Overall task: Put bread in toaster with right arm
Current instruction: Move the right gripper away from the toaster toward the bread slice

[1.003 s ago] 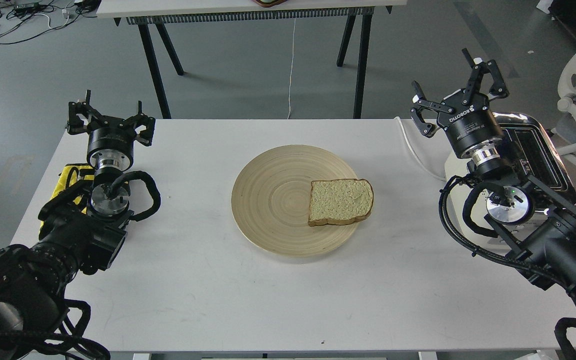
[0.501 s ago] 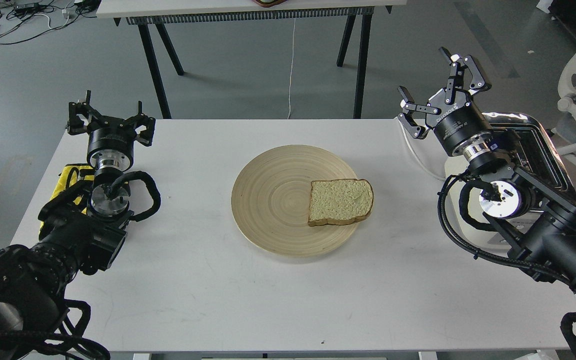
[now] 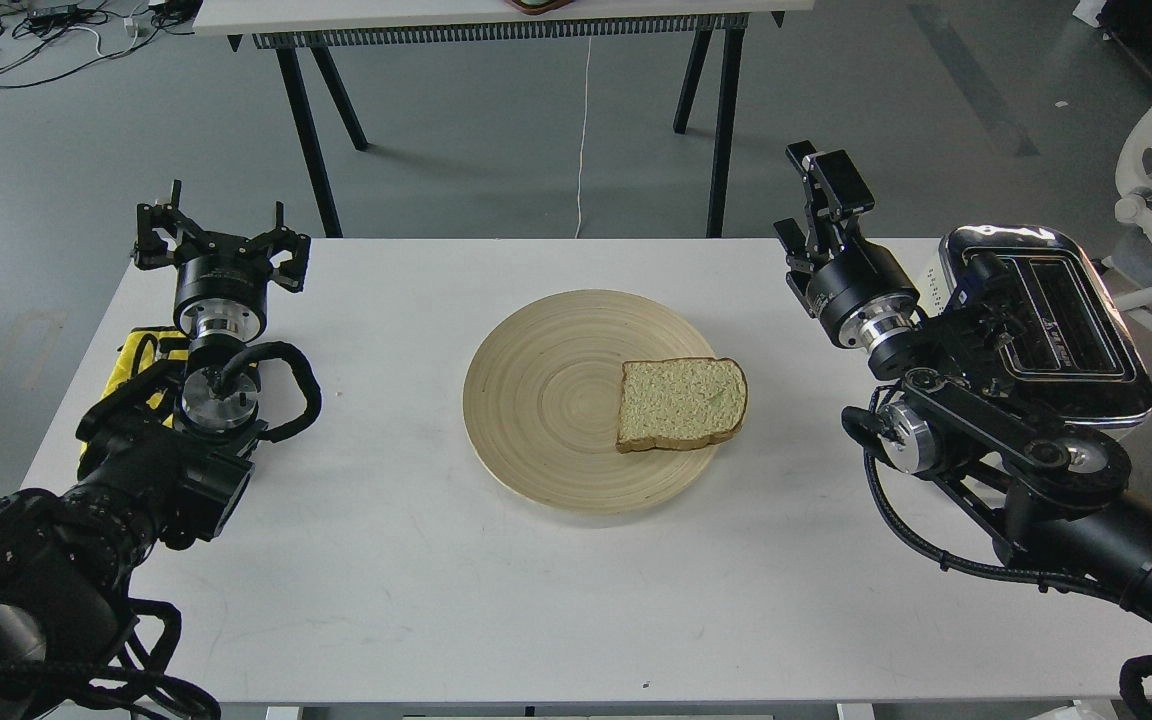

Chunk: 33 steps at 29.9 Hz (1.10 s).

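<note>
Centrally, a round wooden plate [image 3: 576, 400] lies on the white table [image 3: 416, 580], and the bread [image 3: 681, 403] rests flat on the plate's right part, its brown crust reaching close to the plate's right rim; nothing touches the slice. Well to the right of it, at the table's right edge, stands the toaster [image 3: 1046, 320], cream-sided with a shiny chrome top and two dark slots facing up. The right arm [image 3: 1016, 470] comes in from the near right and bends in front of the toaster, partly covering its near side. The right gripper [image 3: 826, 205] is raised at the far end of that arm, over the far right part of the table, between the plate and the toaster and apart from the bread; it is seen nearly edge-on, so I cannot tell whether its fingers are spread or closed, and nothing is visible in it. On the far left, the left gripper [image 3: 221, 240] sits above the table's left corner with its fingers spread wide and empty, well apart from the plate.
</note>
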Tool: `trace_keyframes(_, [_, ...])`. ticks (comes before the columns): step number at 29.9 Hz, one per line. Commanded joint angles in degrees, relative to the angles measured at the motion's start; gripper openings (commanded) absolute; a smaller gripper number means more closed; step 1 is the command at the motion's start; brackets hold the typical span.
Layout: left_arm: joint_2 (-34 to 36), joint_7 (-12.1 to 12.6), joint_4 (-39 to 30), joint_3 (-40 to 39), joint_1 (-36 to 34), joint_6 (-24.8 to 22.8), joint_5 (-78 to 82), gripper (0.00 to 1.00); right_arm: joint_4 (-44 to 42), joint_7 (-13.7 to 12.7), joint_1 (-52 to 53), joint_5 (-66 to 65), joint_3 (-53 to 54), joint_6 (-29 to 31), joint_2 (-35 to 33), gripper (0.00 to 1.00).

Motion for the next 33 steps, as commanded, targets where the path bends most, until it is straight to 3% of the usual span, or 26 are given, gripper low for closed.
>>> trace_keyframes(1, [0.00, 0.01, 0.00, 0.00, -0.04, 0.00, -0.01, 1.00, 0.68, 0.08, -0.11, -0.90, -4.85, -5.81, 1.05, 0.99])
trace_keyframes(12, [0.00, 0.01, 0.00, 0.00, 0.05, 0.00, -0.01, 1.00, -0.55, -0.62, -1.86, -1.08, -18.66, -5.81, 3.34, 0.99])
trace_keyframes(33, [0.00, 0.01, 0.00, 0.00, -0.04, 0.00, -0.01, 1.00, -2.66, -0.80, -4.77, -0.46, -16.56, -5.81, 2.99, 0.99])
